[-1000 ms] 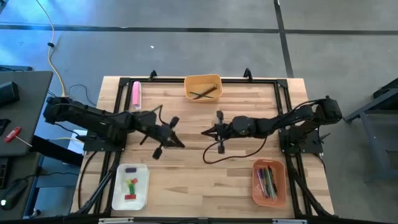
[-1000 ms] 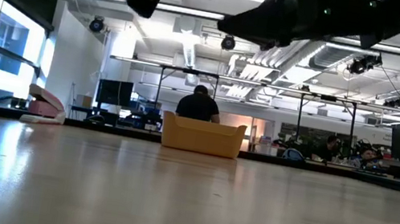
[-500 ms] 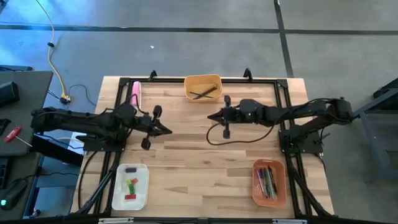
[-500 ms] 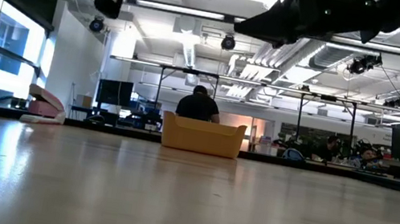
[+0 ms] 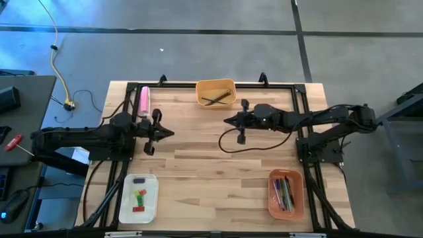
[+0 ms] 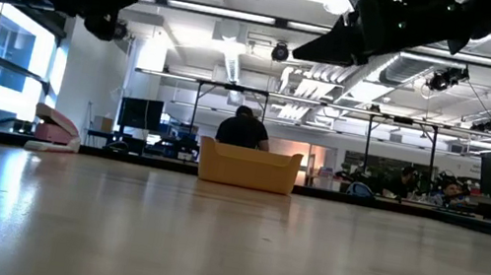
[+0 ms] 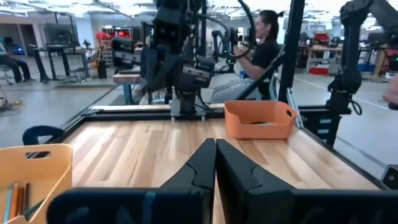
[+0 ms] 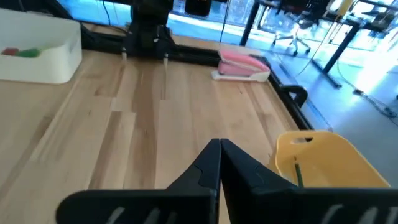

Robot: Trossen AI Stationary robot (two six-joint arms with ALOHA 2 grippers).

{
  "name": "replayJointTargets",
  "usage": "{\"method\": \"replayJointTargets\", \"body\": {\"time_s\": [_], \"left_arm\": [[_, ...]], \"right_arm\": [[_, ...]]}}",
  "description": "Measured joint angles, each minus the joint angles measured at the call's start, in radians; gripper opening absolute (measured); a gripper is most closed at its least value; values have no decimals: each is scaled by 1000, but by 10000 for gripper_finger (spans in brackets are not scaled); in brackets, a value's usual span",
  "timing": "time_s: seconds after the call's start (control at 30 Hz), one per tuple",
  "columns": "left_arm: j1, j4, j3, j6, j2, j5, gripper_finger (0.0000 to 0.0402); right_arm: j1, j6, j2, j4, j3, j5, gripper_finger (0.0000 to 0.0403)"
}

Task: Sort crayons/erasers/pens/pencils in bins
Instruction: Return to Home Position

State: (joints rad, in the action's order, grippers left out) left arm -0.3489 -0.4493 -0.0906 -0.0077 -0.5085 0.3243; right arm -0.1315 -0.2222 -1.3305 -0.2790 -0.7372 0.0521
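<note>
The yellow-orange bin (image 5: 216,92) stands at the far edge with dark pencils (image 5: 218,99) inside. The white bin (image 5: 138,198), near left, holds red, green and yellow crayons/erasers (image 5: 139,197). The salmon-orange bin (image 5: 286,194), near right, holds bright pens (image 5: 285,192). My left gripper (image 5: 170,131) is shut and empty, level above the table's left half, and shows the same way in its wrist view (image 7: 216,168). My right gripper (image 5: 227,121) is shut and empty above the middle, just near of the yellow-orange bin (image 8: 329,158), its tips meeting in its wrist view (image 8: 219,163).
A thick pink bar (image 5: 144,100) lies at the far left of the table. A dark cable (image 5: 231,149) loops below my right arm over the table's middle. A black frame (image 5: 301,99) borders the table. People sit in the room beyond (image 6: 244,127).
My left gripper has drawn back toward the table's left and far edges, swinging round to point level to the right. My right gripper has moved toward the far edge, closer to the yellow-orange bin, mostly in the first half second. Both stayed shut.
</note>
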Motion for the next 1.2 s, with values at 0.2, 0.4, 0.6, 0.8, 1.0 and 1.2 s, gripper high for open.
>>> {"method": "replayJointTargets", "body": {"time_s": [0.2, 0.4, 0.6, 0.8, 1.0, 1.2], "left_arm": [[-19, 87, 0, 0, 105, 42, 3], [-38, 153, 0, 1, 183, 50, 3], [-64, 165, -1, -7, 219, 46, 3], [-70, 167, -1, -17, 227, 15, 3], [-70, 63, 59, -58, 229, -20, 3], [-70, 41, 79, -69, 237, -17, 3]], "right_arm": [[-48, 54, 121, -120, 170, -97, 0], [-54, 131, 414, -227, 419, -106, 0], [-54, 161, 737, -227, 585, -83, 0], [-54, 143, 994, -163, 693, -51, 0], [-54, 129, 1200, -13, 727, -40, 0], [-54, 101, 1331, 133, 726, 29, 0]]}}
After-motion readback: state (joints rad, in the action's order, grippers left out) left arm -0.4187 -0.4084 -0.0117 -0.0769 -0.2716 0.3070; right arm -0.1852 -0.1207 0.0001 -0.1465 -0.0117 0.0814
